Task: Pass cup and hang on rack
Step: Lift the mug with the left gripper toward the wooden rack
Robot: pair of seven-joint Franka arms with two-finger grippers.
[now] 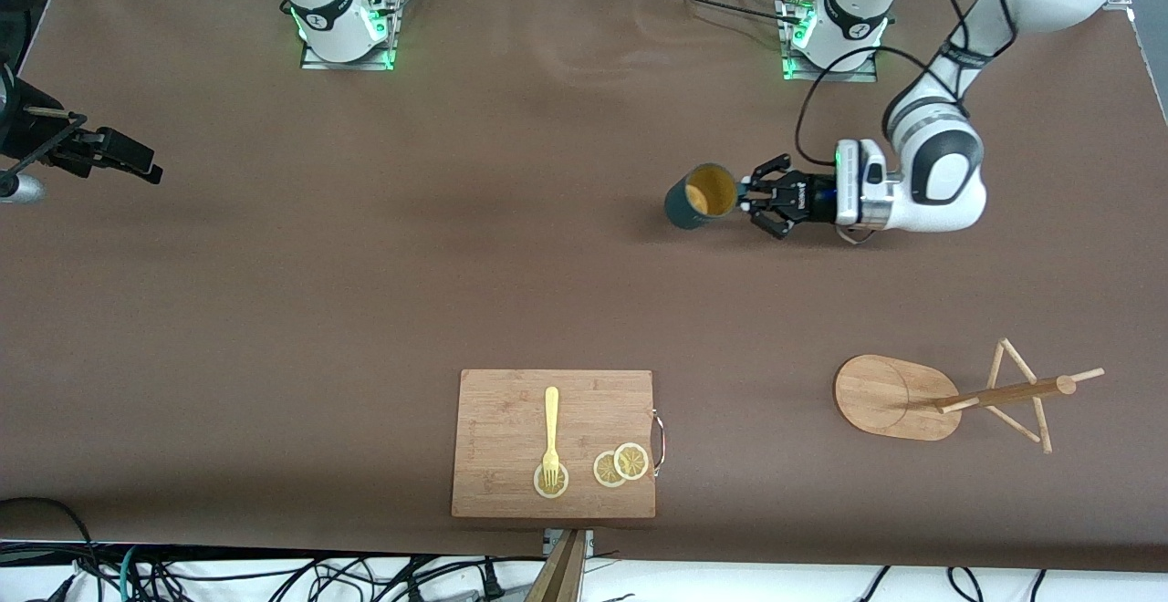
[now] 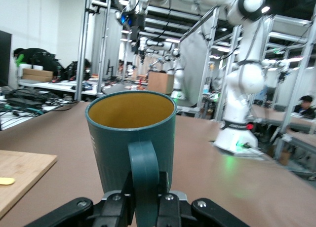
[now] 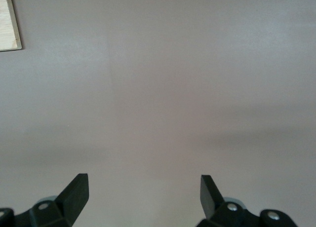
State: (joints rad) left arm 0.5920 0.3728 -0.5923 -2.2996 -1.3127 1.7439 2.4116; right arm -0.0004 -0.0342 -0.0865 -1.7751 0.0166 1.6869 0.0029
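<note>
**Cup in the left fingers, rack waiting**

Nearest the front camera I see the cutting board (image 1: 555,443) with a yellow fork (image 1: 550,436) and lemon slices (image 1: 621,465) on it. Beside it, toward the left arm's end of the bench (image 1: 365,292), the mug rack (image 1: 949,397) stands upright on its base. Above the bench, the left gripper (image 1: 750,196) has its fingers clamped on the handle (image 2: 144,180) of the teal cup (image 1: 700,196), which is tilted. The right gripper (image 3: 143,192) waits at its own end, fingers apart and empty. I judge the pass done and hanging next: I must steer the handle onto a peg
</note>
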